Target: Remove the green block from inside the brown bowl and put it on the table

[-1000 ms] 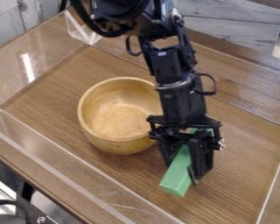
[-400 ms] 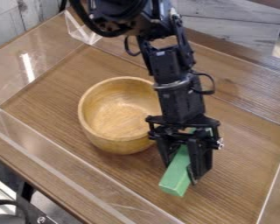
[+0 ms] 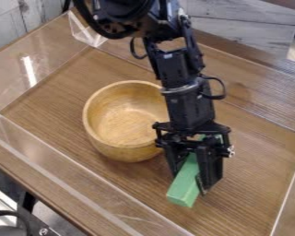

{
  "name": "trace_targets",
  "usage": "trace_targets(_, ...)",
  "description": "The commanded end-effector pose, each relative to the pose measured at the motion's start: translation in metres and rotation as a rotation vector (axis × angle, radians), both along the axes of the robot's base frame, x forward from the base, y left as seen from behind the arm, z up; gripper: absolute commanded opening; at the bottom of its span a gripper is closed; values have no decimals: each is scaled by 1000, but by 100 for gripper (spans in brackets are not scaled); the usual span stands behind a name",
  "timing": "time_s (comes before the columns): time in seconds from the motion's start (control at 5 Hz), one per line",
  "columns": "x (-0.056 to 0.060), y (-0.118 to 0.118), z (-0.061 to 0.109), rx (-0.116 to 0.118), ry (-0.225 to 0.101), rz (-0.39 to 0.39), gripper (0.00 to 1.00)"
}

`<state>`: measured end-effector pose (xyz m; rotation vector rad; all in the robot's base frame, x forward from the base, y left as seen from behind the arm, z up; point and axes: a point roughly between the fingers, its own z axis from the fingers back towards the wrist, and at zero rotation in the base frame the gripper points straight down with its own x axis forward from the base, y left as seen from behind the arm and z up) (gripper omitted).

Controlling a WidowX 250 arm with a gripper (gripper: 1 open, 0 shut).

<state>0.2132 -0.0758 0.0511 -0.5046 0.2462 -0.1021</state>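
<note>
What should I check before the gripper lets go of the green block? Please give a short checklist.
1. Block is out of the bowl: ok.
2. Bowl is empty: ok.
3. Gripper is shut on the block: ok.
4. Block's lower end rests on the table: looks so, cannot tell for sure.
5. Block lies flat: not ok, it is tilted, upper end between the jaws.
6. Block is apart from the bowl's rim: ok.

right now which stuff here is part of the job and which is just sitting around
Part of the job:
- green block, gripped by the gripper, lower end at the table
- brown bowl, now empty

Just around:
- clear plastic walls along the table edges
</note>
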Motion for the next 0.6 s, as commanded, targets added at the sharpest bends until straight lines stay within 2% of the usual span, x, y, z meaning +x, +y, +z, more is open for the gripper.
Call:
trace_targets(0.0, 11, 3, 9, -9, -47, 6, 0)
trace_targets(0.4, 10, 3, 10, -15, -37, 3, 0)
